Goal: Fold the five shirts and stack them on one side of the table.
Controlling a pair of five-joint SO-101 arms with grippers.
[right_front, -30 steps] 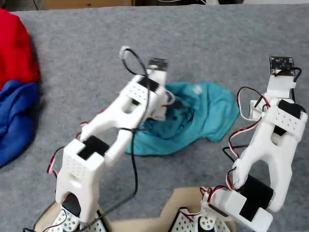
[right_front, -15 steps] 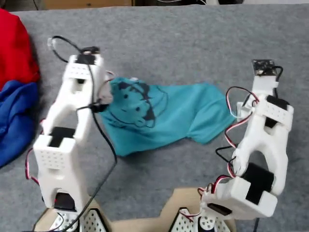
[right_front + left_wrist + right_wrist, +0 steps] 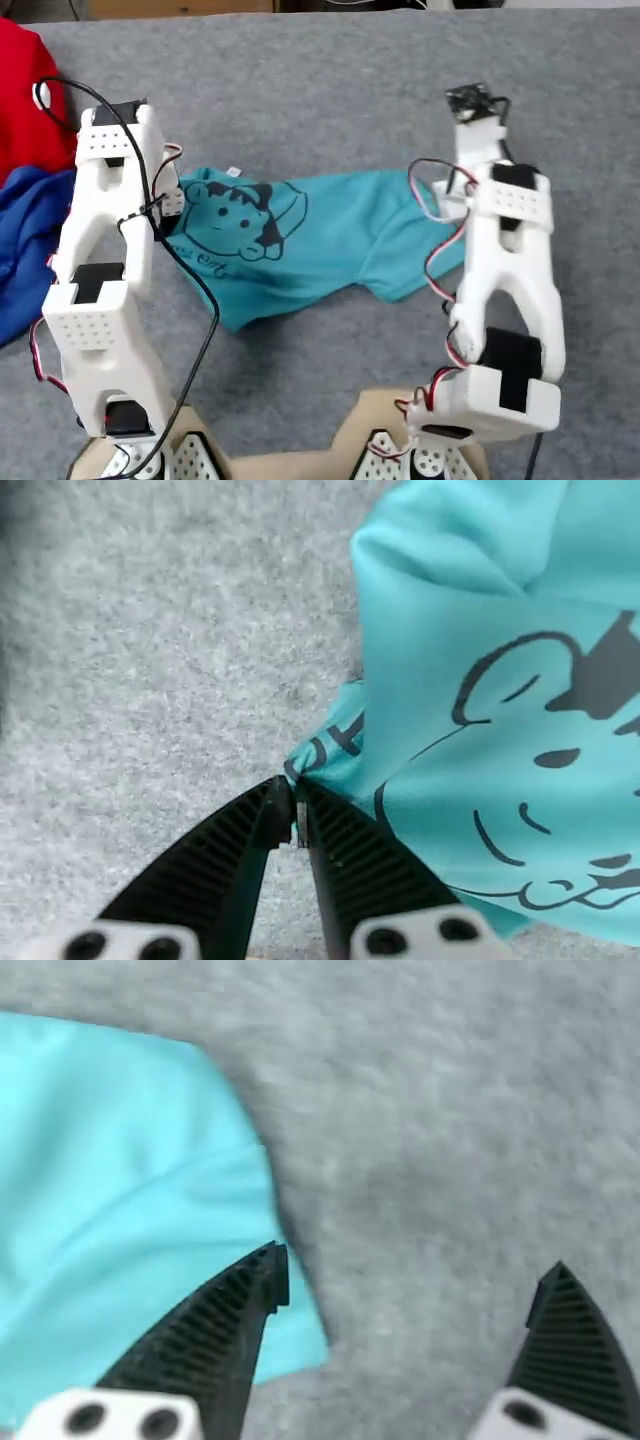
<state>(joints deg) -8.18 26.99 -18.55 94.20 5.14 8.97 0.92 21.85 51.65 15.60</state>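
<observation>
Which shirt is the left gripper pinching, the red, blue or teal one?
The teal shirt with the cartoon print: the left gripper is shut on its edge. The red shirt and blue shirt lie heaped apart from it, ungripped.

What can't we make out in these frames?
- Red shirt and blue shirt: cut off by the high view's left edge; folded or not is unclear.
- Teal shirt: both ends hidden under the left arm and right arm in the high view.
- Left gripper: how much cloth its fingers pinch is too small to tell, left wrist view.
</observation>
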